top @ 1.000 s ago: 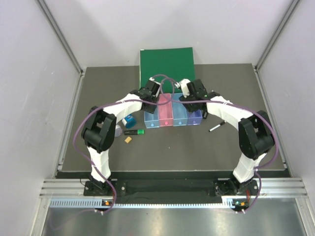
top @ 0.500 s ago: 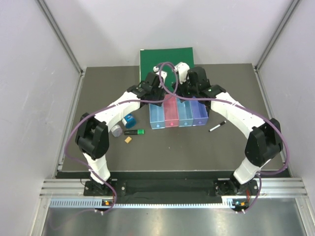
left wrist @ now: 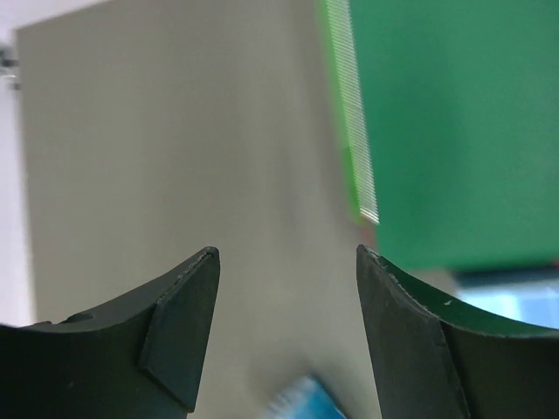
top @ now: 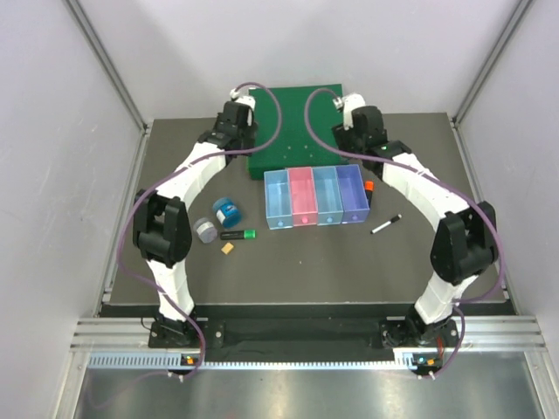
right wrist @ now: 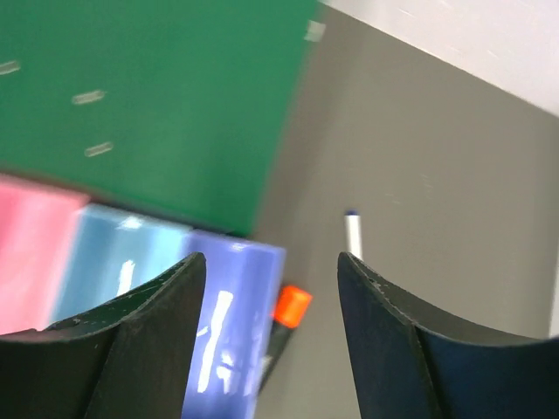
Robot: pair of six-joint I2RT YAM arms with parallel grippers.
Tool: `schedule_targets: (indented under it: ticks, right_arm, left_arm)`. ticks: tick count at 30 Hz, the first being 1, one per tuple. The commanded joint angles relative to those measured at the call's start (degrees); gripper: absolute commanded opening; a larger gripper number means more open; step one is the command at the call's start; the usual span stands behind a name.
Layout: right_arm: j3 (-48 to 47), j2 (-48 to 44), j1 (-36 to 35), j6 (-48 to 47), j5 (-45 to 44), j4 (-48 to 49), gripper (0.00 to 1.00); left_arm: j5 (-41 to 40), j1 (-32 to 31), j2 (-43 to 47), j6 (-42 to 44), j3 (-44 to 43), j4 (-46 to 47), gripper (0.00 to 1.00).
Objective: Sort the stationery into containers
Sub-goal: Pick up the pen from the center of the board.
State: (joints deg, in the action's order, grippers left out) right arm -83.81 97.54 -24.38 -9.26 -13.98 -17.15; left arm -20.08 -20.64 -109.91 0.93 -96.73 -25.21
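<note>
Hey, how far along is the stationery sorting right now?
Nothing looks sorted: the four bins appear empty. The left hand and right hand are open, holding nothing. Left to sort: blue tin, grey tin, green-capped marker, orange block, orange-capped marker, pen.

Four bins (top: pixel 314 196), two tins (top: pixel 227 209), two highlighters (top: pixel 238 235)

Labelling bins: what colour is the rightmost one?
The rightmost bin is purple; clearest in top external view.

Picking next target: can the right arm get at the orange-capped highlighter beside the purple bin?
Probably yes. The orange-capped highlighter lies uncovered beside the purple bin, and the right claw is open nearby. The bin wall may crowd one finger.
</note>
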Motion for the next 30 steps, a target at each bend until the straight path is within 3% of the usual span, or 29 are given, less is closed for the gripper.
schedule_targets:
  ticks: [1, 13, 23, 30]
  right_arm:
    - [-5.2, 6.1, 6.9, 2.0, -1.9, 1.8, 0.61]
    - [-8.3, 17.2, 15.4, -9.1, 11.3, -1.3, 0.57]
    - [-8.7, 21.6, 20.0, -13.6, 13.7, -2.8, 0.57]
    - [-6.2, 23.1, 21.3, -16.4, 16.4, -4.2, 0.52]
  left_arm:
    - [-1.0, 2.3, -2.8, 3.6, -4.5, 4.6, 0.69]
    - [0.9, 4.0, -11.6, 6.5, -8.3, 8.6, 0.69]
    - [0.4, 6.3, -19.7, 7.4, -18.0, 9.4, 0.69]
    - [0.0, 7.5, -21.5, 9.0, -19.0, 11.9, 0.69]
